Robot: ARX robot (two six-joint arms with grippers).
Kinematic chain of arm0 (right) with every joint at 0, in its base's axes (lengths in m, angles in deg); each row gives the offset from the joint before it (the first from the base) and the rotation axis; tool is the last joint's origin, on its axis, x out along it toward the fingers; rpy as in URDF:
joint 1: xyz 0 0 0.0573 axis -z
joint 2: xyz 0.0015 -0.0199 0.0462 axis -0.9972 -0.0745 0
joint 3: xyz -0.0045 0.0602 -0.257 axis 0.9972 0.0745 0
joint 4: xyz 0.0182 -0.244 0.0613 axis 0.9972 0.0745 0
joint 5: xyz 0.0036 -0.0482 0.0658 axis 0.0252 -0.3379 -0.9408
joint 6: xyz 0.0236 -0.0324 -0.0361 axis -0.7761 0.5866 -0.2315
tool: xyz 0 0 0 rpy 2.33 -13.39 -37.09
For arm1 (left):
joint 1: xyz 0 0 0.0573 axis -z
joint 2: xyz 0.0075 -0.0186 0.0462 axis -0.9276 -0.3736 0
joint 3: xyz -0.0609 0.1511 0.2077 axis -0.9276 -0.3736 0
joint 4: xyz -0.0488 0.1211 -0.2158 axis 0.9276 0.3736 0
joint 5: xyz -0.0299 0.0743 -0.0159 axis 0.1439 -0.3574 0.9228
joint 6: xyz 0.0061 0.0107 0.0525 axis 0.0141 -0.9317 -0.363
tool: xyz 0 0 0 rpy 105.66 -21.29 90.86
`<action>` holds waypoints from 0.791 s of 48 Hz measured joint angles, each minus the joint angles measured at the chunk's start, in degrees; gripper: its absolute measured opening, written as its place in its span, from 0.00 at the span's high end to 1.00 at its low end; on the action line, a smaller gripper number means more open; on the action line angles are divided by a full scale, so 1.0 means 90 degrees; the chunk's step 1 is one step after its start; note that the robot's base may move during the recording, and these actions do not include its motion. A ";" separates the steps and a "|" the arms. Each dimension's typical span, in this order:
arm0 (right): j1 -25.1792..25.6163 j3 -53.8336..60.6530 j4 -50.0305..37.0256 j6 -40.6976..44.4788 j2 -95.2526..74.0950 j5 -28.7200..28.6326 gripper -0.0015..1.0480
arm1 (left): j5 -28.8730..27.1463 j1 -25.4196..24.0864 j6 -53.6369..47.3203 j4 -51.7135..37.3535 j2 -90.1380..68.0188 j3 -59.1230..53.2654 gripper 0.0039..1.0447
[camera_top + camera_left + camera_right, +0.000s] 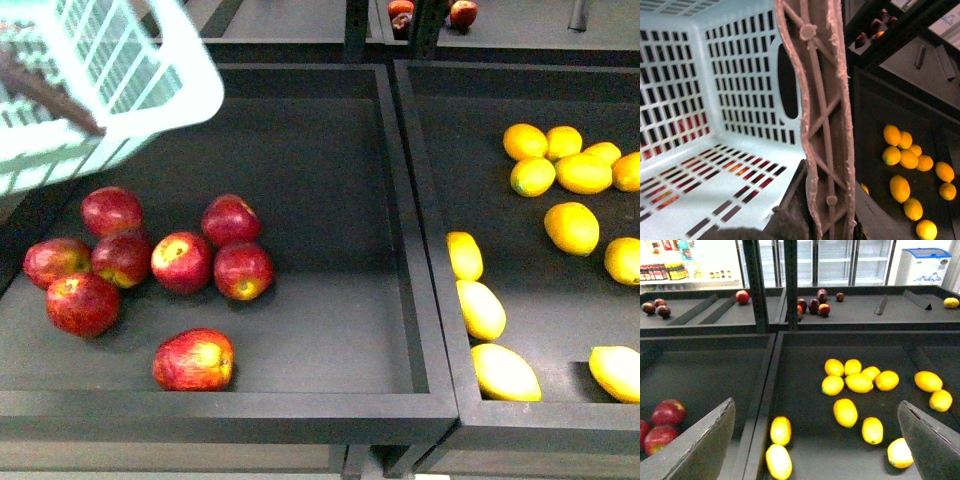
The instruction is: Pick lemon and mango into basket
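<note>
One pale teal basket [150, 75] hangs tilted in the upper left of the front view, clear of the shelf. The left gripper [795, 217], at the bottom of its wrist view, appears clamped on the brown ribbed handle [822, 125]. No fruit shows inside the basket. Below it, eight red apples [182, 262] lie in the left bin [330, 250].

Further right, I judge the lemon [481, 308] to be the bright yellow oval against the left wall of the right bin [515, 250]. It is the middle one of three in a row there, with a longer yellow fruit [505, 372] just below it. The right gripper [815, 405] hovers over this bin, its fingers [700, 450] spread wide with nothing between them.

The lemon is probably light, firm and waxy-smooth, so it is likely to roll. It is best pinched across its thick middle rather than the tapered ends, though the wall will crowd one finger.
</note>
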 joint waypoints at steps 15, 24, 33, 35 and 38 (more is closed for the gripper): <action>0.0000 0.0000 0.0000 0.0000 0.0000 0.0005 0.08 | 0.0809 0.2035 0.1044 0.0151 -0.1812 0.1741 0.94; -0.0002 0.0000 0.0000 0.0000 0.0000 0.0002 0.08 | 0.0792 0.2798 0.1469 0.0168 -0.2016 0.1868 0.94; 0.0000 0.0000 0.0000 0.0000 0.0000 0.0002 0.08 | 0.0622 0.3211 0.1513 0.0158 -0.1938 0.1829 0.94; -0.0002 0.0000 0.0000 0.0000 0.0000 0.0002 0.08 | 0.0634 0.3259 0.1518 0.0158 -0.1936 0.1829 0.94; -0.0002 0.0000 0.0000 0.0000 0.0000 0.0005 0.08 | 0.0646 0.3286 0.1528 0.0158 -0.1936 0.1821 0.94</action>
